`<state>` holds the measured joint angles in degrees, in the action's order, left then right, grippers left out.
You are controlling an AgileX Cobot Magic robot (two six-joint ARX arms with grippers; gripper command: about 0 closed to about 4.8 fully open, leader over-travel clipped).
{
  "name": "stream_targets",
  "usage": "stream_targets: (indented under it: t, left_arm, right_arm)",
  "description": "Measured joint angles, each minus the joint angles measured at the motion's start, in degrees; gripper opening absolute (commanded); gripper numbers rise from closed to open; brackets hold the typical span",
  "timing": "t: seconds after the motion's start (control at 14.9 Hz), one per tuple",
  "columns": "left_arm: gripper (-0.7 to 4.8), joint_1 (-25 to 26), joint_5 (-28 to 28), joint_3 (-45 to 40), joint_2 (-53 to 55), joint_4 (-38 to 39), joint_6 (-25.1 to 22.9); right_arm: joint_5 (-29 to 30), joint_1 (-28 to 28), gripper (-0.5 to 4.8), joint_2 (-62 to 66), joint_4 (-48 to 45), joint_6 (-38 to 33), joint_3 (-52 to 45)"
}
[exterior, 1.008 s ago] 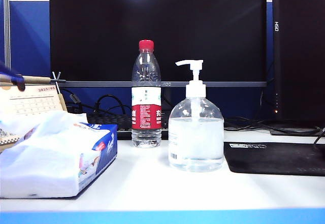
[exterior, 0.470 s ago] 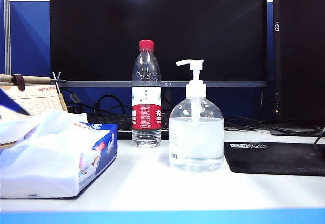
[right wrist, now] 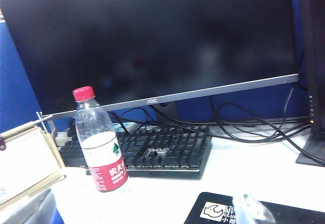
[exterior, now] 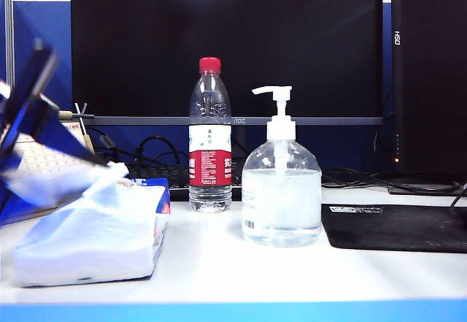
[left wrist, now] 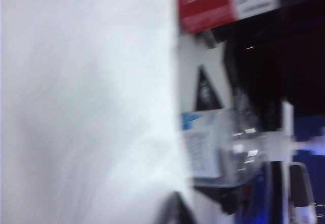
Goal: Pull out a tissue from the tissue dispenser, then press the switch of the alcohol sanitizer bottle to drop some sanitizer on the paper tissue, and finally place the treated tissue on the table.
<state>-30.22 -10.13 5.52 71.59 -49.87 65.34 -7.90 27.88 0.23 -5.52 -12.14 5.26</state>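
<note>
The tissue dispenser lies at the left of the white table, with white tissue bunched up at its top. My left gripper is a dark, blurred shape right over that tissue, and its fingers reach into it. The blur hides how wide it stands. White tissue fills most of the left wrist view, with one dark fingertip at the edge. The alcohol sanitizer bottle stands mid-table, its white pump switch untouched. My right gripper shows in no view.
A red-capped water bottle stands just left of the sanitizer. A black mouse mat lies at the right. A desk calendar stands behind the pack. Behind these are a keyboard, cables and a dark monitor.
My left gripper has swung down from the left edge onto the top of the tissue pack. The pack has been squashed and turned, and the tissue on top is pushed up.
</note>
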Motion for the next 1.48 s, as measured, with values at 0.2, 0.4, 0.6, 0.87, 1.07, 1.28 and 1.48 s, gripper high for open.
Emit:
stream_targets:
  t: [0.2,0.4,0.6,0.87,1.07,1.28,1.48]
  left_arm:
    - [-0.05,0.0,-0.5,0.0,-0.1,-7.8,-3.0]
    - [-0.05,0.0,-7.8,1.5,-0.1,-15.8,-0.1]
    - [-0.05,0.0,-12.2,8.3,-0.2,-21.5,4.3]
    - [-0.05,-0.1,-16.6,15.2,-0.4,-19.8,6.0]
    - [-0.05,-4.7,-16.1,15.1,-0.2,-6.3,-0.7]
    - [-0.05,-11.2,-7.5,15.0,-0.2,0.0,-6.0]
    - [-0.05,-11.4,-7.6,15.0,0.3,1.5,-6.0]
  right_arm:
    - [0.5,0.0,4.79,0.0,0.0,-0.1,0.0]
    - [3.7,0.0,4.79,0.0,-0.2,-0.8,-0.2]
    - [3.6,0.0,4.79,0.0,-2.8,-1.1,-0.2]
    - [3.6,0.0,4.79,0.0,-4.4,-1.1,-0.2]
    - [4.2,0.0,4.79,0.9,-4.5,-1.2,-0.2]
    - [5.2,0.0,4.79,5.2,-10.3,-2.6,-0.2]
    - [7.3,0.0,4.79,13.7,-11.8,-2.6,1.1]
